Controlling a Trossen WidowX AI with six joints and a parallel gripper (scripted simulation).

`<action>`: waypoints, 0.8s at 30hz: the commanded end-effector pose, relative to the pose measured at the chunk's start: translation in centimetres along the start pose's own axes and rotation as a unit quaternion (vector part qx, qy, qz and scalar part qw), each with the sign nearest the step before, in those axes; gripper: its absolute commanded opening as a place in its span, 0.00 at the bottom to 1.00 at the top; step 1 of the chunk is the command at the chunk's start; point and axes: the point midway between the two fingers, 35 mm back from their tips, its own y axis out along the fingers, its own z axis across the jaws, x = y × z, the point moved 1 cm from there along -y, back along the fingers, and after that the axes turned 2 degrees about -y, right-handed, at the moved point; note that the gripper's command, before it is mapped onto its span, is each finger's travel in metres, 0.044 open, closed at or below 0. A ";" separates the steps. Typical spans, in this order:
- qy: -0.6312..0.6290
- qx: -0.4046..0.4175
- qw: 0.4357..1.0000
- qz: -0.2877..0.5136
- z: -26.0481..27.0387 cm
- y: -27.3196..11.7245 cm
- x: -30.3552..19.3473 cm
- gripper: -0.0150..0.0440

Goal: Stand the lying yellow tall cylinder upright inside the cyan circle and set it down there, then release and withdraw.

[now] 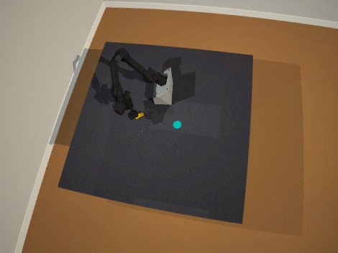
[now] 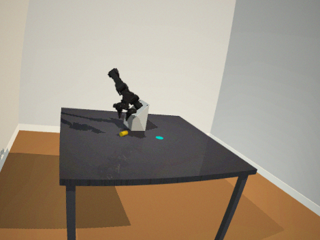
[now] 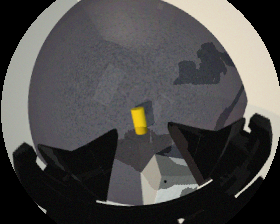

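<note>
The yellow cylinder (image 1: 139,116) (image 2: 123,133) (image 3: 138,117) lies on its side on the dark table. In the top view the dark hand partly covers its left end. The cyan circle (image 1: 177,124) (image 2: 159,138) is a flat disc on the table, right of the cylinder in the top and exterior views, with nothing on it. It does not show in the wrist view. My gripper (image 2: 123,118) (image 3: 143,128) is open and empty, pointing down, above the table and the cylinder. In the wrist view the cylinder appears between the spread fingertips, beyond them and not touched.
The pale arm base (image 1: 164,94) (image 2: 138,121) (image 3: 152,175) stands on the dark table (image 1: 162,169) (image 2: 153,161), close behind the cylinder and the circle in the exterior view. The arm's shadow falls across the table near the cylinder.
</note>
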 end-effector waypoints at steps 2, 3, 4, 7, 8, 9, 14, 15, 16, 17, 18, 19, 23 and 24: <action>-0.040 -0.002 0.999 0.014 0.4 0.5 -1.0 0.78; -0.040 -0.002 0.999 0.014 0.4 0.5 -1.0 0.78; -0.040 -0.002 0.999 0.014 0.4 0.5 -1.0 0.78; -0.040 -0.002 0.999 0.014 0.4 0.5 -1.0 0.78; -0.040 -0.002 0.999 0.015 0.4 0.6 -1.0 0.78; -0.040 -0.001 0.999 0.015 0.5 1.1 -1.0 0.78; -0.039 0.000 0.999 0.019 1.0 5.6 -0.9 0.78; -0.039 0.000 0.999 0.019 1.0 6.5 -1.0 0.78; -0.039 0.000 0.999 0.018 1.0 7.5 -1.0 0.78; -0.039 -0.001 0.999 0.017 0.9 8.4 -1.0 0.78; -0.039 -0.001 0.999 0.016 0.7 9.3 -1.1 0.78; -0.040 -0.002 0.999 0.015 0.5 10.2 -1.2 0.78; -0.041 -0.004 0.999 0.012 0.2 11.4 -1.3 0.78; -0.041 -0.004 0.999 0.012 0.2 11.4 -1.3 0.78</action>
